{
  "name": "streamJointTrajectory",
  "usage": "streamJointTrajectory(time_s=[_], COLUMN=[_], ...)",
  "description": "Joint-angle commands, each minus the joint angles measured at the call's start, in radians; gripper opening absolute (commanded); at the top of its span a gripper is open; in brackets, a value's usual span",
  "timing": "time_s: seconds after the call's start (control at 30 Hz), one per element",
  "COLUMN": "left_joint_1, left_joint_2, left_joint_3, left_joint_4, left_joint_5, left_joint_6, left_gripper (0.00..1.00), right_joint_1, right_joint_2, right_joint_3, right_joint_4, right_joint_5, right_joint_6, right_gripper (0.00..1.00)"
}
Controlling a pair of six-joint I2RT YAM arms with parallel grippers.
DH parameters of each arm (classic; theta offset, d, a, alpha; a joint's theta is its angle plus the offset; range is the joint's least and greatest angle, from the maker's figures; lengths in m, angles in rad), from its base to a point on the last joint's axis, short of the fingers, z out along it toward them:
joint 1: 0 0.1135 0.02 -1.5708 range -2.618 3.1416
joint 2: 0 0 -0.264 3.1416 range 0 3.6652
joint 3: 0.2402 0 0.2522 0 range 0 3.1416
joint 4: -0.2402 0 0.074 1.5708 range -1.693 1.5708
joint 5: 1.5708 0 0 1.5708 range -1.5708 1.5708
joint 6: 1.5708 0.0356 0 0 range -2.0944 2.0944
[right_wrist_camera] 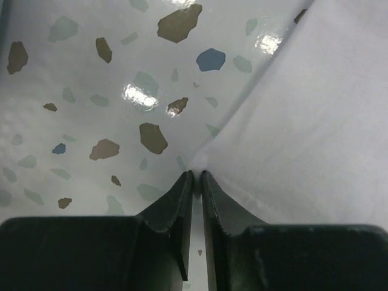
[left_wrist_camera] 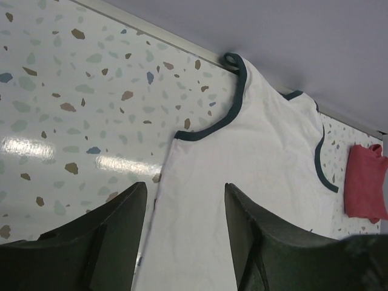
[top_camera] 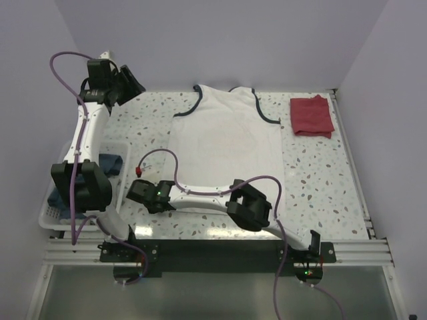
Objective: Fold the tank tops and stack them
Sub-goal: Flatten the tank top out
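White basket (top_camera: 51, 211) w/ blue cloth (top_camera: 112, 165)

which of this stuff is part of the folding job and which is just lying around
Job: white tank top, red tank top
Lying about: white basket, blue cloth inside it

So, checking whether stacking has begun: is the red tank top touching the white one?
Apart. The top view shows a strip of speckled table between the red tank top and the white tank top.
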Motion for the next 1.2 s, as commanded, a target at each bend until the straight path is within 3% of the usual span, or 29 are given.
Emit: streamJointTrajectory(time_s=[0.0,0.1,0.27,0.3,0.5,0.77,1.17], left_joint_1=[0.001,0.001,-0.031,-0.056,-0.157,-0.208,-0.223], left_joint_2=[0.006,0.006,-0.008,-0.011,-0.016,0.007,0.208], left_joint_3=[-0.011,-0.026,-0.124,-0.176,-0.400,-0.637,-0.479], left_joint_4=[0.038,0.046,0.073,0.082,0.193,0.355,0.356], left_joint_5=[0.019,0.019,-0.007,-0.025,-0.029,0.016,-0.052], left_joint_6=[-0.001,-0.004,-0.006,-0.006,-0.088,-0.151,-0.153], left_gripper=[0.59,0.58,0.58,0.58,0.59,0.56,0.52], right_joint_1=[0.004,0.004,0.004,0.003,0.004,0.004,0.004], right_joint_2=[-0.004,-0.039,-0.291,-0.338,-0.613,-0.716,-0.740], right_joint_3=[-0.046,-0.115,-0.426,-0.547,-0.897,-0.961,-0.929], right_joint_4=[-0.025,-0.021,0.134,0.164,0.320,0.285,0.245], right_joint_5=[0.016,-0.013,-0.108,-0.157,-0.294,-0.297,-0.323], right_joint_6=[0.003,-0.009,-0.054,-0.060,-0.072,-0.071,-0.078], right_gripper=[0.12,0.00,0.00,0.00,0.00,0.00,0.00])
